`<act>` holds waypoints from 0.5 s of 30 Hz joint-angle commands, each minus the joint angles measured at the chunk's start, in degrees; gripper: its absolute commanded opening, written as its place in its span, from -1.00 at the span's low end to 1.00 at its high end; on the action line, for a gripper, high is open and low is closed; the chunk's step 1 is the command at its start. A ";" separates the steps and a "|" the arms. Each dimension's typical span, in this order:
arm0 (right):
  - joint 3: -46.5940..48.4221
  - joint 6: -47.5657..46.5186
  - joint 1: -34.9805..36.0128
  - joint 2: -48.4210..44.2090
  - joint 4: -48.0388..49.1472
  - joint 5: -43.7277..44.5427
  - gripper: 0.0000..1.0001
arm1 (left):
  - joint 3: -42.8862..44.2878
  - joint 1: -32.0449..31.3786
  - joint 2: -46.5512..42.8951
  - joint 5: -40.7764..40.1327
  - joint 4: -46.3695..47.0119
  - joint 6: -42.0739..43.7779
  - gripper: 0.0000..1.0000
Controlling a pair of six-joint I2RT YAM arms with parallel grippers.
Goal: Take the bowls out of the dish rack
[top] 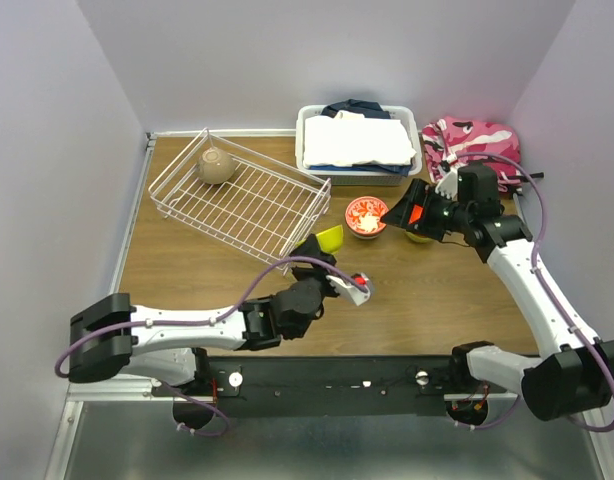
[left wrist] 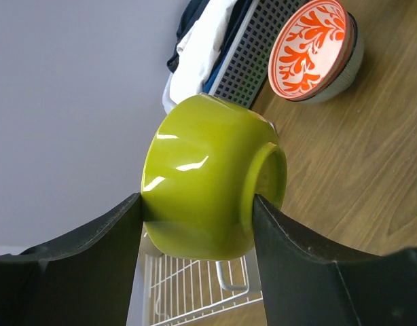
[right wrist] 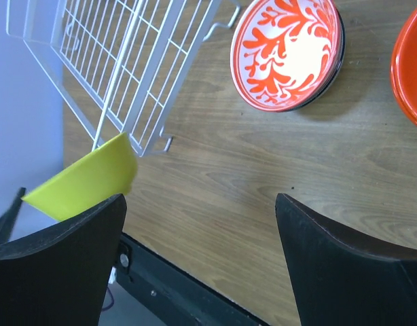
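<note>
My left gripper (left wrist: 198, 210) is shut on a lime-yellow bowl (left wrist: 208, 183), gripping it across rim and foot and holding it on its side above the table. From above, this bowl (top: 330, 238) hangs just past the near right corner of the white wire dish rack (top: 237, 195). A taupe bowl (top: 215, 165) lies in the rack's far left corner. A bowl with a red-patterned inside (top: 366, 216) stands on the table right of the rack. My right gripper (right wrist: 200, 204) hovers open over bare wood near it, holding nothing. An orange bowl's edge (right wrist: 412, 68) shows at the right.
A white plastic bin (top: 309, 140) with folded cloth sits at the back, and a pink camouflage bag (top: 472, 145) lies to its right. Something yellow (top: 418, 237) peeks out under my right gripper. Purple walls close in both sides.
</note>
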 commanded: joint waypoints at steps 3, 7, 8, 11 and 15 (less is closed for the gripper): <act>3.73 -1.61 1.39 3.72 -7.34 -1.38 0.91 | -2.49 -4.99 6.45 -6.52 15.49 10.77 0.15; 5.48 -2.31 2.62 6.44 -9.18 -0.67 0.90 | -3.28 -6.84 8.91 -6.78 16.46 11.13 0.15; 6.45 -2.40 3.49 7.66 -9.53 -0.59 0.89 | -3.63 -7.19 9.27 -6.78 16.72 11.13 0.15; 7.86 -2.40 5.33 10.47 -9.98 -0.50 0.87 | -4.25 -8.60 11.03 -6.70 16.90 10.78 0.15; 12.06 -1.70 7.80 13.38 -11.11 -0.23 0.86 | -5.13 -10.09 12.44 -6.70 16.64 9.99 0.15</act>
